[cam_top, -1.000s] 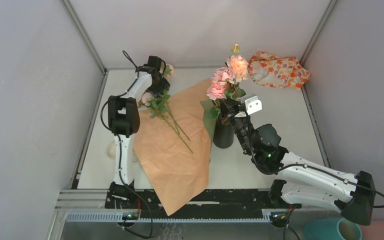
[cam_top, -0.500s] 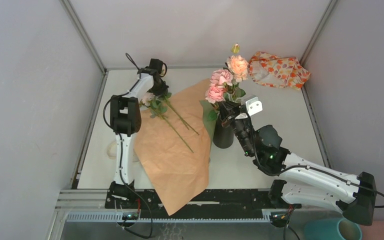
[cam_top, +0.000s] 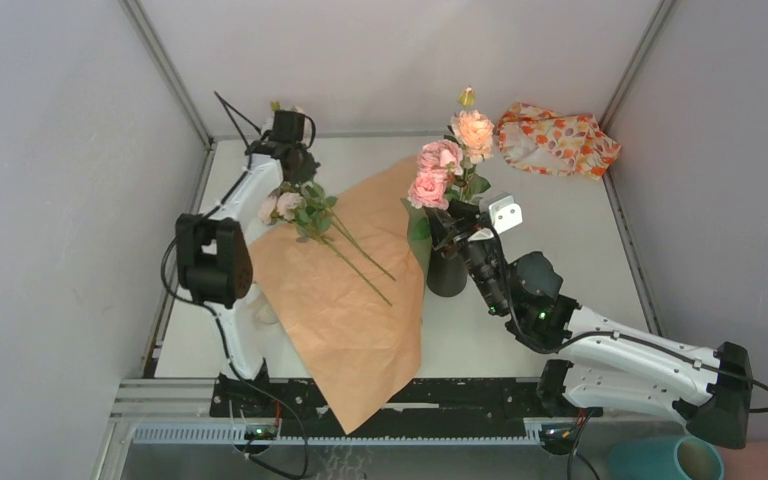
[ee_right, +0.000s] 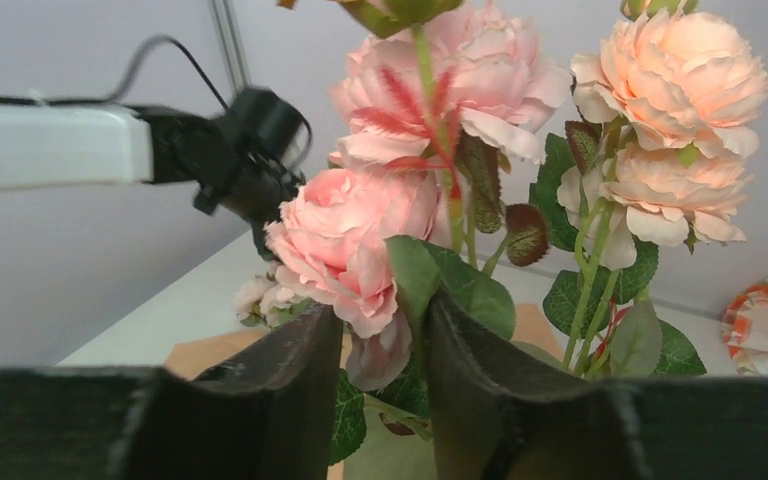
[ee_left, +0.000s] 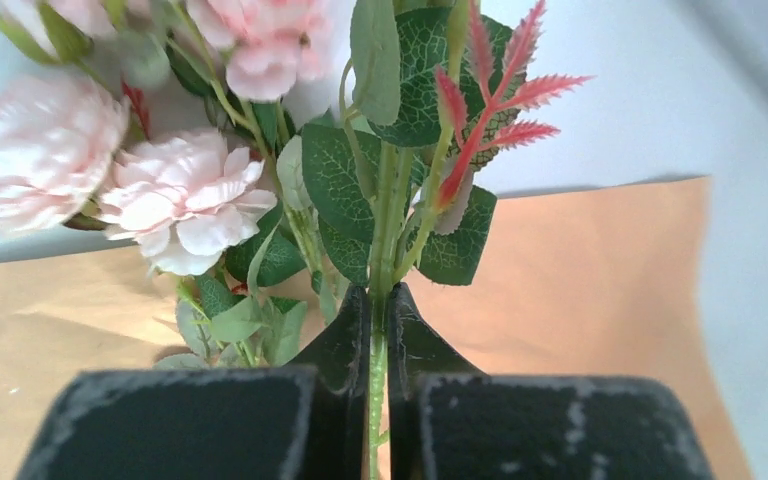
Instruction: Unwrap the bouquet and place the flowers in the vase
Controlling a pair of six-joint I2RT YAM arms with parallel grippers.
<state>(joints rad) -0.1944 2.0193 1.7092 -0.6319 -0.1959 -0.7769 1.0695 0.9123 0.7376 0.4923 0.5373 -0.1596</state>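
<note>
- Left gripper: jaws pressed together on one green stem of the loose roses, at the far left of the table.
- Right gripper: jaws apart, with a leaf and pink petals in the gap. It sits at the mouth of the vase.
- Risk, left side: the clamp appears to take a single thin stem. The other loose roses may stay behind, or the stem may pivot and droop under its heavy heads once lifted.
- Risk, left side: the long stems lie on the paper wrap, so leaves could snag it and drag the sheet.
- Risk, right side: the fingers stand among the arranged blooms, so pulling back carelessly could hook a leaf, tug a flower out, or tip the vase.
- Bouquet, placed part: the roses in the vase are pink and peach, upright, full-headed, with dark green leaves.
- Bouquet, loose part: pale pink heads, green leaves and one reddish sprig.
- Paper wrap: orange-brown, opened flat, overhanging the near table edge.
- Vase: matte black cylinder, upright, just right of the wrap.
</note>
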